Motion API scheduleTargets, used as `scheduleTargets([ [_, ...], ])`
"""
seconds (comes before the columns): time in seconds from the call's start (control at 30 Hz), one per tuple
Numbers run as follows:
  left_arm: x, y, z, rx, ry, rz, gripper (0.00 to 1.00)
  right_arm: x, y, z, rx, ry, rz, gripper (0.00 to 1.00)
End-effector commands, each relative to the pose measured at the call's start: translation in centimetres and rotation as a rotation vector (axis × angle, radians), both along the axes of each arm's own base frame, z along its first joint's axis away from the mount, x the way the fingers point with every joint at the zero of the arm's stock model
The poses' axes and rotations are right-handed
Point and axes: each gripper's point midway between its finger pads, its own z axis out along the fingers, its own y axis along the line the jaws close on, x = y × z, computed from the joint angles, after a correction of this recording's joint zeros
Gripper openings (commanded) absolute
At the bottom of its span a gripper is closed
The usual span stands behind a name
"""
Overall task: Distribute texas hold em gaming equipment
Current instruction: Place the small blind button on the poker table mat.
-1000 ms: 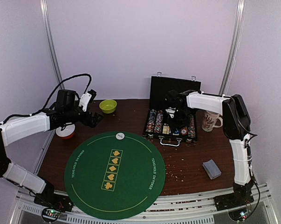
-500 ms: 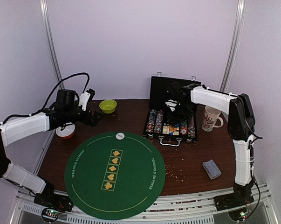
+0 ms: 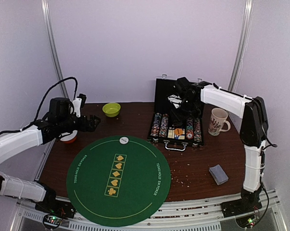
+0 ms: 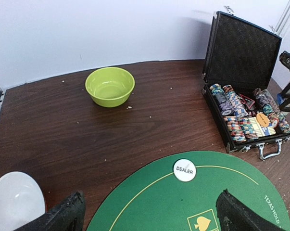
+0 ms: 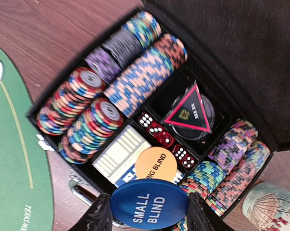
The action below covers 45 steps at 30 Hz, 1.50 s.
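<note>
Your left gripper [image 4: 150,195] hangs over the left side of the table [image 4: 63,125], between the white bowl [image 4: 16,199] and the far rim of the green mat [image 3: 118,178]. Its fingers are spread wide with nothing between them. Ahead of it, bare brown wood runs to the green bowl [image 4: 110,85] near the back wall. The table's left edge is close on that side. The white disc [image 4: 185,170], marked DEALER, lies flat on the mat just inside its far rim.

Your right gripper [image 5: 149,211] is over the front of the open case [image 3: 176,130], with the raised lid [image 3: 164,94] behind it and the mug [image 3: 217,121] near on the right. Its fingers clasp the blue disc [image 5: 149,206], marked SMALL BLIND, by its edges, and the disc is held clear above what the case holds.

Inside the case, chips [image 5: 135,79] stand on edge in rows along both sides. In the middle compartments you have red dice [image 5: 157,131] and a striped pack [image 5: 117,155], with the orange disc [image 5: 156,163], marked BIG BLIND, lying on the pack.

A deck of cards [image 3: 218,174] lies on bare table right of the mat, near the front edge and well apart from the case.
</note>
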Motion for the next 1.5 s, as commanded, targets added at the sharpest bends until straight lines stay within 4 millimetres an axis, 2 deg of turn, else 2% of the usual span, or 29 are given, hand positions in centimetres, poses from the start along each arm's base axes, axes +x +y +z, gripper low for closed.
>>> scheduleTargets([
  [0.0, -0.6, 0.6, 0.5, -0.049, -0.01, 0.051, 0.98, -1.7, 2.3, 3.8, 0.054, -0.076, 0.079, 0.4],
  [0.13, -0.8, 0.9, 0.4, -0.03, 0.013, 0.056, 0.98, -3.7, 3.7, 4.0, 0.064, -0.073, 0.143, 0.41],
  [0.27, -1.0, 0.9, 0.8, -0.025, 0.003, 0.051, 0.98, -7.7, 5.8, 2.9, 0.059, -0.015, 0.23, 0.4],
  [0.4, -1.1, 0.8, 1.1, -0.023, -0.005, 0.039, 0.98, -13.2, 7.1, -0.1, 0.04, 0.079, 0.285, 0.39],
  [0.5, -1.0, 0.6, 1.1, -0.018, -0.006, 0.025, 0.98, -17.6, 7.0, -3.7, 0.022, 0.172, 0.307, 0.39],
  [0.6, -1.0, 0.3, 1.0, -0.017, -0.003, 0.011, 0.98, -20.3, 7.6, -6.3, 0.029, 0.231, 0.313, 0.39],
  [0.67, -1.1, 0.2, 1.0, -0.018, -0.004, 0.005, 0.98, -21.3, 8.0, -7.8, 0.022, 0.261, 0.305, 0.38],
  [0.83, -1.5, 0.5, 1.0, -0.008, -0.015, 0.003, 0.98, -22.1, 9.7, -10.1, 0.037, 0.296, 0.283, 0.37],
  [0.93, -1.7, 0.9, 1.0, 0.013, -0.019, 0.011, 0.98, -21.7, 10.1, -10.9, 0.008, 0.286, 0.266, 0.37],
  [1.07, -1.7, 1.0, 1.1, 0.025, -0.027, 0.015, 0.98, -21.0, 9.7, -12.0, -0.049, 0.27, 0.241, 0.36],
  [1.2, -1.5, 1.1, 1.2, 0.033, -0.032, 0.017, 0.98, -21.3, 9.6, -12.5, -0.06, 0.282, 0.242, 0.39],
  [1.27, -1.4, 1.2, 1.2, 0.038, -0.034, 0.02, 0.98, -21.4, 9.4, -12.6, -0.072, 0.282, 0.241, 0.47],
  [1.4, -1.3, 1.1, 1.2, 0.041, -0.033, 0.018, 0.98, -21.3, 9.0, -12.2, -0.092, 0.27, 0.246, 0.76],
  [1.47, -1.2, 1.1, 1.4, 0.041, -0.035, 0.019, 0.98, -21.2, 9.4, -11.3, -0.076, 0.263, 0.256, 0.83],
])
